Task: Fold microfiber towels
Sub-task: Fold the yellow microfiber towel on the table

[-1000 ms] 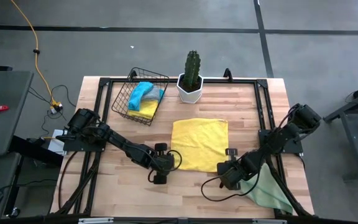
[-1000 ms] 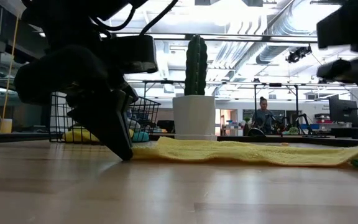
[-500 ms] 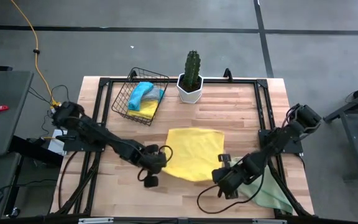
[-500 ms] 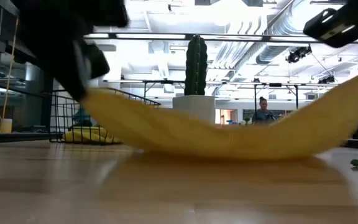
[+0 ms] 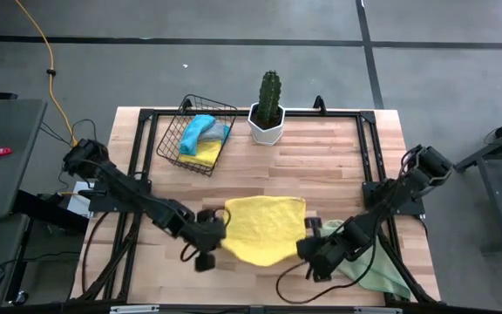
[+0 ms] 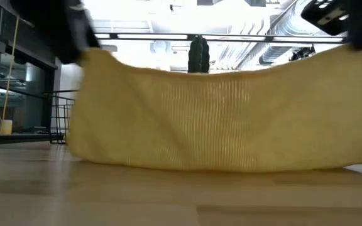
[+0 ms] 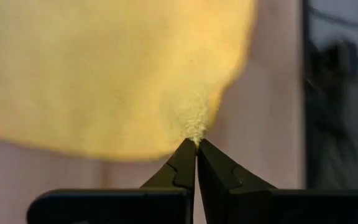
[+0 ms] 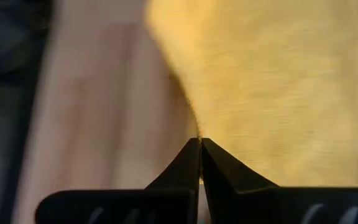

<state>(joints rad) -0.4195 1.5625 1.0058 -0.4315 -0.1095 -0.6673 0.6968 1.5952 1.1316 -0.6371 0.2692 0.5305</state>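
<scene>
1. The yellow towel hangs lifted at the table's near middle, its lower edge sagging onto the wood.
2. The left gripper and right gripper are each pinched tight on a corner.
3. Far left, a wire basket holds blue and yellow cloths; a potted cactus stands beside it.
4. A pale green towel lies near right.
5. No writing is readable.

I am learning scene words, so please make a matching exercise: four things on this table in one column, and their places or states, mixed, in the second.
Things:
1. yellow towel
2. green towel
3. cactus
4. basket

Places or states:
a. stands in a white pot
b. holds blue and yellow cloths
c. lifted by both grippers
d. lies under the right arm

Pairs: 1-c, 2-d, 3-a, 4-b
</scene>
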